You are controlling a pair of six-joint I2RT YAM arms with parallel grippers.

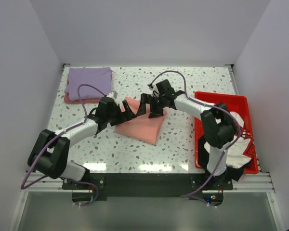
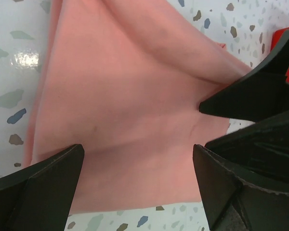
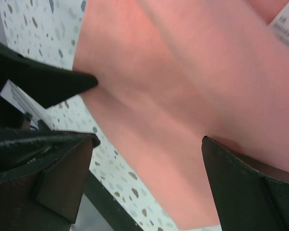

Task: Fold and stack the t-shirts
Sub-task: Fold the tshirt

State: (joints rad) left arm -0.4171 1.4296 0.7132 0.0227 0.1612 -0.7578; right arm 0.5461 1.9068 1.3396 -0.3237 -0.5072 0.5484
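A salmon-pink t-shirt (image 1: 142, 127) lies partly folded in the middle of the table, with creases running across it (image 2: 125, 106) (image 3: 183, 96). Both grippers hover close together over its far end. My left gripper (image 1: 133, 109) (image 2: 138, 159) is open, and the cloth lies below its gap, not pinched. Facing it, my right gripper (image 1: 152, 108) (image 3: 147, 149) is open too, with nothing between its fingers. A folded lavender t-shirt (image 1: 89, 83) rests at the far left on a salmon-coloured layer (image 1: 71, 99). White and black clothes lie in part of the tray.
The red plastic tray (image 1: 221, 98) stands along the right edge of the table, partly behind the right arm. A white label (image 3: 286, 29) shows on the pink shirt. White walls close in the table on the left, back and right.
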